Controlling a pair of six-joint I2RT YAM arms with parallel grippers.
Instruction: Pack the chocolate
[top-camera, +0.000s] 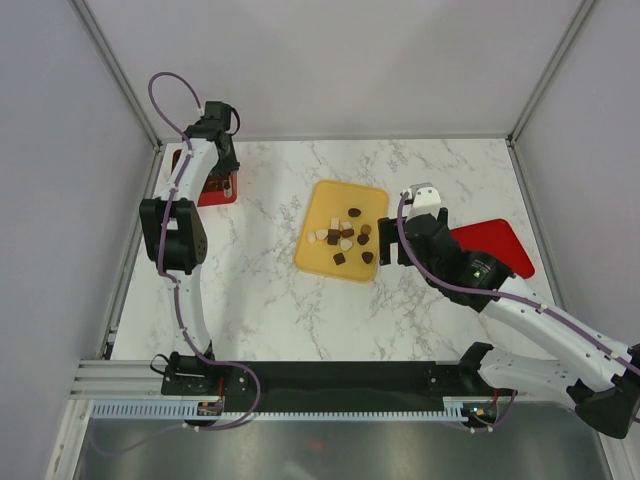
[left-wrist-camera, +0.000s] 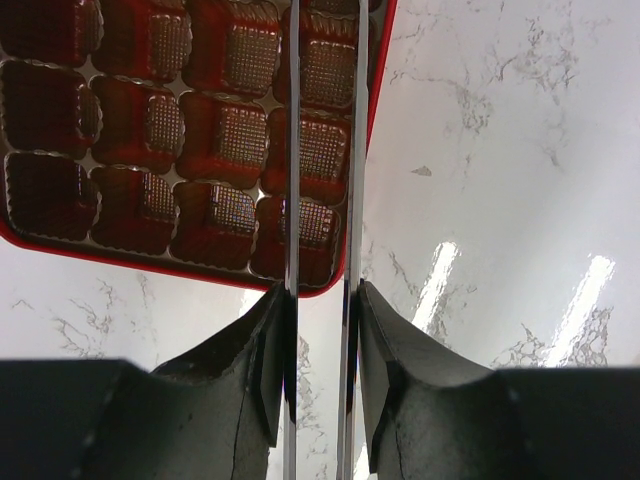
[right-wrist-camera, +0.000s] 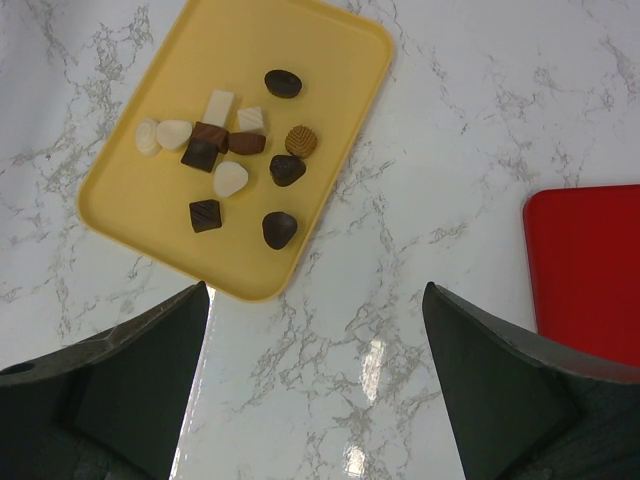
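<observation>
The left gripper has two thin metal blades standing parallel with a narrow gap between them. The blades run out of the top of the left wrist view, so I cannot tell whether the tips pinch anything. Nothing shows in the part of the gap that is visible. Under the blades lies the red box with its grid of ribbed brown cups, and the blades cross its right edge. In the top view this box sits at the far left of the marble table, half hidden by the left arm reaching over it.

The right gripper has its jaws spread wide apart with nothing between them, and it hangs over bare marble. In the top view it is just beside the right edge of the yellow tray, close to that tray's near right corner.

The chocolate lies on the tray, a dozen or so small pieces in dark brown, lighter brown and cream-white. Most are bunched loosely together, some touching. One dark oval sits apart toward the far side, and two dark pieces lie apart toward the near edge.

To the right of the right gripper, a flat red piece lies on the table, well apart from the tray.
</observation>
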